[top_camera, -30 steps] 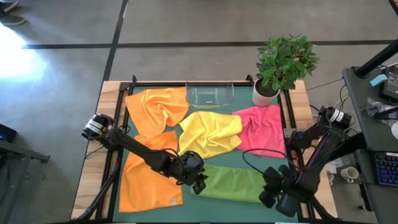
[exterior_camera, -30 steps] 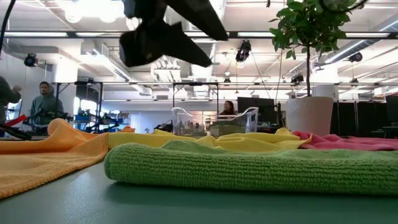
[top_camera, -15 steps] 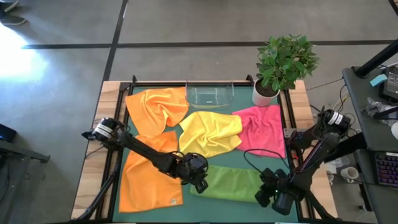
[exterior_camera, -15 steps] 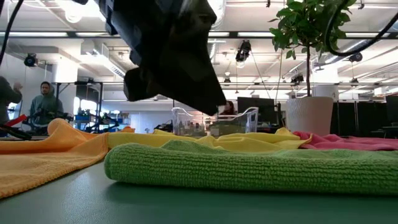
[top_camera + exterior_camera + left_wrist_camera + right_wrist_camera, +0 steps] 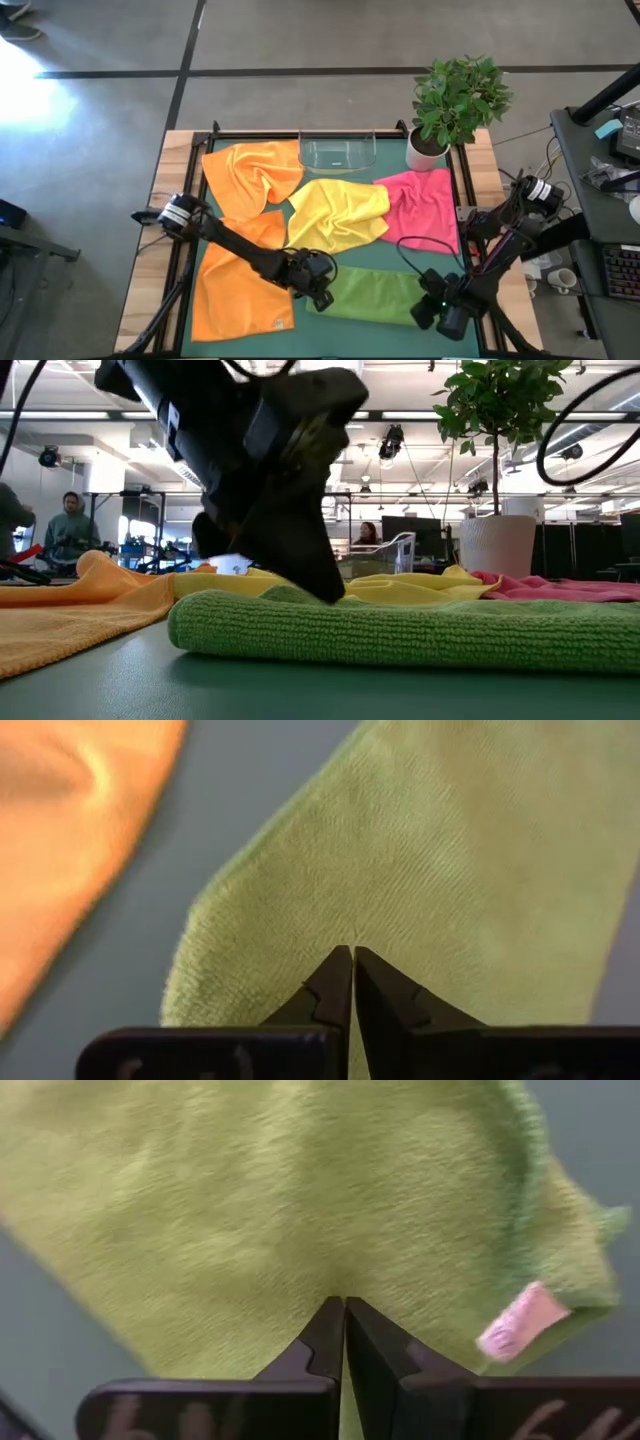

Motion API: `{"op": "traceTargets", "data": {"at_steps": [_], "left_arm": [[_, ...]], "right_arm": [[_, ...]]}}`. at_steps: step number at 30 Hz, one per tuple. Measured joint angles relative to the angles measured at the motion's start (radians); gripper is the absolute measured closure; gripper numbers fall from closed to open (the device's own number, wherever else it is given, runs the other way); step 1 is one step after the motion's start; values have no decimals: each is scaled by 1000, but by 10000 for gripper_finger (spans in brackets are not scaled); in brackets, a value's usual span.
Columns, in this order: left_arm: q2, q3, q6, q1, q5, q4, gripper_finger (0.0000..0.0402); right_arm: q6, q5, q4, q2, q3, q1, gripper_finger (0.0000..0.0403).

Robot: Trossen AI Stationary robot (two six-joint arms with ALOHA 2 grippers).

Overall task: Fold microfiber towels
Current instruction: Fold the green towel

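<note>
Folding is barely under way. The lime green towel (image 5: pixel 378 296) is lying at the near edge of the table (image 5: pixel 175 165), apparently already doubled into a strip, and both arms are working on it. The left end effector (image 5: pixel 321 297) is sitting on the towel's left end with its fingers pressed together, seemingly pinching the fabric there. The right end effector (image 5: pixel 432 300) is pressing on the right end near the pink label (image 5: pixel 516 1323), likewise closed on the cloth. Judging by this, the next fold of this towel is just starting. The other four are waiting unfolded: one orange towel (image 5: pixel 250 168) rumpled at the far left, another orange towel (image 5: pixel 238 285) spread at the near left, the yellow towel (image 5: pixel 340 212) in the middle and the hot pink towel (image 5: pixel 423 208) beside the potted plant (image 5: pixel 455 100).
</note>
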Motion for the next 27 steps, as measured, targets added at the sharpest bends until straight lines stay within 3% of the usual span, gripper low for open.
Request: {"op": "traceTargets", "data": {"at_steps": [5,11,20,27], "left_arm": [[25,0,-2,0,32,16,400],[30,1,-1,0,66,42,400],[32,1,0,-1,94,75,400],[33,3,0,-1,149,148,400]], "right_arm": [[-1,-1,-7,-2,-30,-34,394],[-27,21,-148,-2,-35,-119,394],[-193,165,-171,2,-40,-264,394],[-310,188,-168,-5,-17,-305,394]]}}
